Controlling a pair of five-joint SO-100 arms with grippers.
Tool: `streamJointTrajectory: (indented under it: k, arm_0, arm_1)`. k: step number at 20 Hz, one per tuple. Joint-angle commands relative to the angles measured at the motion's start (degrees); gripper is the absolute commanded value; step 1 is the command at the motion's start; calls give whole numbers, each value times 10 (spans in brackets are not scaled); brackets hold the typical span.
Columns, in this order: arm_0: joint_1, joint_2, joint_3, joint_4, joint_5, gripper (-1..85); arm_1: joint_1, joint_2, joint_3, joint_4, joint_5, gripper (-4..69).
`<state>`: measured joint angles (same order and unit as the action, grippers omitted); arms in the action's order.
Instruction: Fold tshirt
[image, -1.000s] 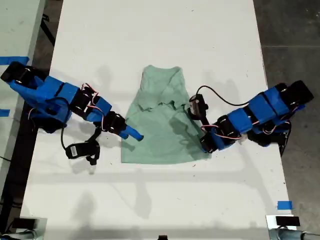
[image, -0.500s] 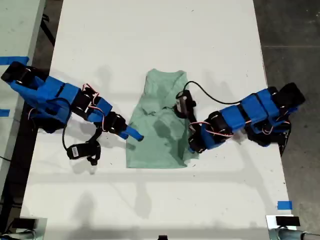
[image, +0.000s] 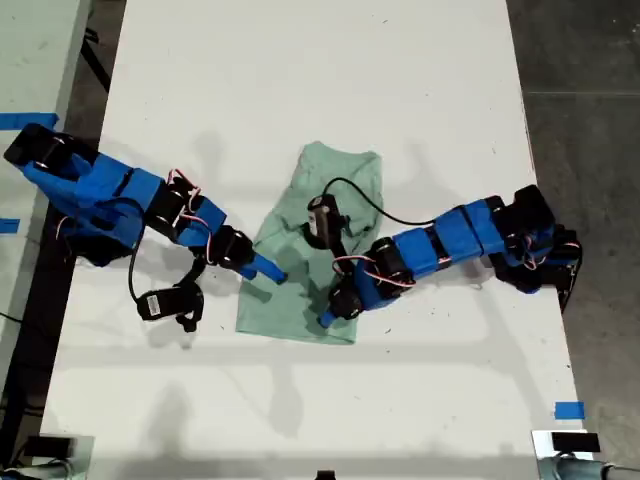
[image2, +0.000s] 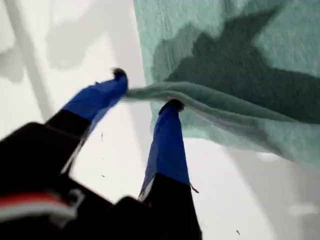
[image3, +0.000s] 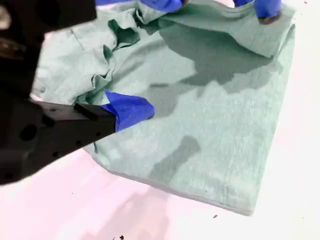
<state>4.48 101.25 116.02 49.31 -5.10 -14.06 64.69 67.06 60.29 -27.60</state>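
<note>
step: side fold of the tshirt (image: 318, 245), flat on the table (image: 300, 80) | our first gripper (image2: 145, 97) pinches a lifted edge, carrying it over | our second gripper (image: 272, 270): jaw gap hidden, cannot tell, resting at the opposite edge | next, we judge: lay edge down, release

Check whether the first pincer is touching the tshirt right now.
Touching. In the first wrist view my first pincer has a raised fold of the tshirt running between its two blue tips, the cloth edge lifted off the table.
</note>
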Motion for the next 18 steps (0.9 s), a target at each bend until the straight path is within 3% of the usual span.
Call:
streamJointTrajectory:
  k: [1, 7, 11, 15, 18]
  arm_0:
    - [-4, 0, -31, -6, -1, 317]
    - [15, -1, -31, 13, -37, 320]
    - [44, 3, -40, 90, -138, 303]
    - [71, 3, -63, 175, -215, 298]
    - [80, -7, -88, 224, -221, 292]
  arm_1:
    - [20, 68, -36, -29, -46, 304]
    - [62, 213, 124, -33, -79, 251]
    - [87, 407, 338, -20, -65, 163]
    - [92, 479, 433, 31, -43, 156]
    - [91, 480, 454, 47, -27, 172]
